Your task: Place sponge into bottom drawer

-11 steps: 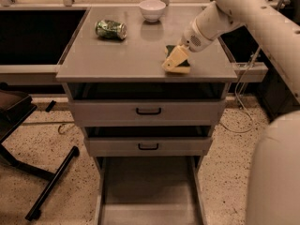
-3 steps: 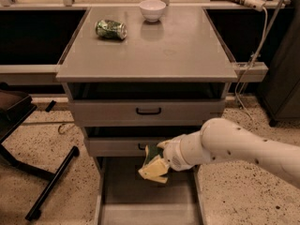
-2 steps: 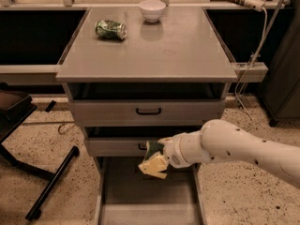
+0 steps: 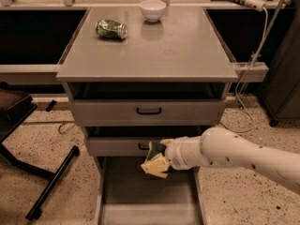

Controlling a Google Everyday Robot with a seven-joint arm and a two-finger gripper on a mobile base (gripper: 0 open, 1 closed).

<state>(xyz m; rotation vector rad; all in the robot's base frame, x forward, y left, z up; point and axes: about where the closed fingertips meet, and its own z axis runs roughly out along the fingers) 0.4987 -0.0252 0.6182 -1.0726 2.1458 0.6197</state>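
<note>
— Gripper (image 4: 161, 156) sits low at the front of the cabinet, at the end of the white arm that reaches in from the right. What does it have?

— It is closed on the sponge (image 4: 153, 164). The sponge hangs clear of every surface, tilted, with its yellow body turned down and outward and the dark green scrub layer up against the gripper.

— Where is that among the drawers?

— Just in front of the middle drawer (image 4: 117, 146), close to its black handle, and above the back part of the bottom drawer (image 4: 150, 203), which stands pulled out toward the camera. The sponge touches neither one.

— How should the sponge handle?

— By its look it is light and soft. It would squash under a pinch and spring back once let go. The rough scrub face should give a fair hold, so a slip seems unlikely. It is not fragile, and a short drop into the tray should do it no harm. The soundest hold is across the two broad faces near the middle, so it neither folds nor swings.

— Anything else nearby?

— A dented green can (image 4: 111, 29) and a white bowl (image 4: 153, 9) sit on the cabinet top (image 4: 154, 55), well apart from the sponge.
</note>
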